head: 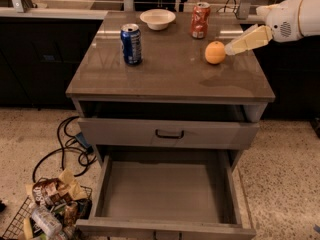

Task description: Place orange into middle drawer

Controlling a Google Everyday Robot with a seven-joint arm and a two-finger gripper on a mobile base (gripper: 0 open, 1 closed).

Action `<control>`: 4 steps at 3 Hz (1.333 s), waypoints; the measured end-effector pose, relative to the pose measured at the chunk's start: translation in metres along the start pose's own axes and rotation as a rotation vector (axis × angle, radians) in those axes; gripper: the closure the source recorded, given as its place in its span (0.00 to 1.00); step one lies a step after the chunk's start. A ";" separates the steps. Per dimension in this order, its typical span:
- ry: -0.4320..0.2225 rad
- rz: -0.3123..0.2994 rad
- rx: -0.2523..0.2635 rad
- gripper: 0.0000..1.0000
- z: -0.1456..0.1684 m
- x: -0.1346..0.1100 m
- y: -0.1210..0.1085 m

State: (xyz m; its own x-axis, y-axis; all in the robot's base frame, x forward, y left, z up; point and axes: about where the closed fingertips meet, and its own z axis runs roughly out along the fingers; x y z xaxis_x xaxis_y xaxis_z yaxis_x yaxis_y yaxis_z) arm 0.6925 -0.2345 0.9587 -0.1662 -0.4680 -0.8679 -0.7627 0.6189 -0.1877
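The orange (215, 52) sits on the right side of the brown cabinet top (165, 74), in front of a red-orange soda can. My gripper (231, 48) reaches in from the right on a white arm, and its pale yellow tip is right beside the orange's right side, but well above its height. The middle drawer (165, 196) is pulled out wide at the bottom of the view, with a bare flat floor and nothing inside. It lies well below and in front of the orange.
A blue soda can (131, 44), a white bowl (157, 18) and the red-orange soda can (200, 20) stand on the cabinet top. A shut drawer with a black handle (169, 133) sits above the open one. A wire basket of trash (45, 211) and cables (70, 146) lie at lower left.
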 end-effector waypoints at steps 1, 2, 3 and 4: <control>-0.018 0.036 0.000 0.00 0.014 0.008 -0.003; -0.067 0.113 -0.013 0.00 0.056 0.024 -0.019; -0.105 0.160 -0.032 0.00 0.090 0.035 -0.029; -0.123 0.183 -0.058 0.00 0.118 0.044 -0.032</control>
State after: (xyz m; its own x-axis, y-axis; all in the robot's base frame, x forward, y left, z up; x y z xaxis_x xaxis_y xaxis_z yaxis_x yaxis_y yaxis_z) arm 0.7837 -0.2004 0.8724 -0.2299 -0.2688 -0.9353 -0.7623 0.6472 0.0014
